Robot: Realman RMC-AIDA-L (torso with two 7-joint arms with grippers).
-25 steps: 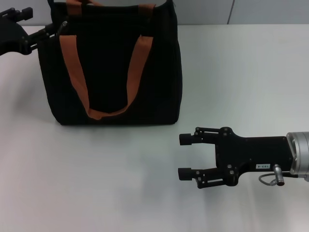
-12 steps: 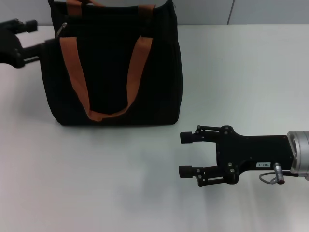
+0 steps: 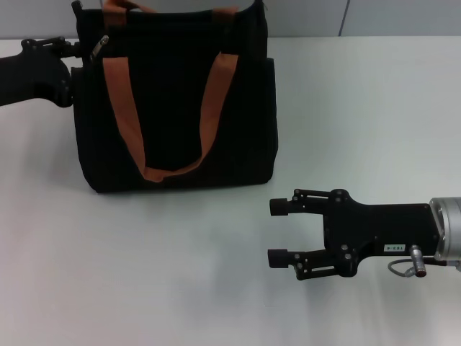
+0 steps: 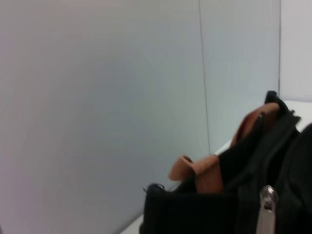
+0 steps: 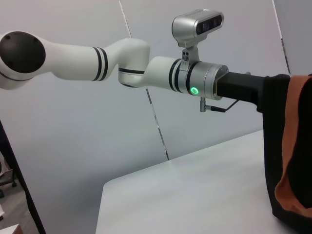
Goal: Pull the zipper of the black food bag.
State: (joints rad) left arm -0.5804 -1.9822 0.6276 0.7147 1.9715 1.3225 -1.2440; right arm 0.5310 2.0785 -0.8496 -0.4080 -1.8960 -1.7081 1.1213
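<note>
With my left gripper at the black food bag's ten o'clock corner beside the zipper, fingers open, a missed pinch would drag the bag; right gripper idles open, empty.

Even, bright light; left wrist pic blurry.

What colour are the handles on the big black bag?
The strap handles on the black food bag are orange-brown. The head view shows them best.
</note>
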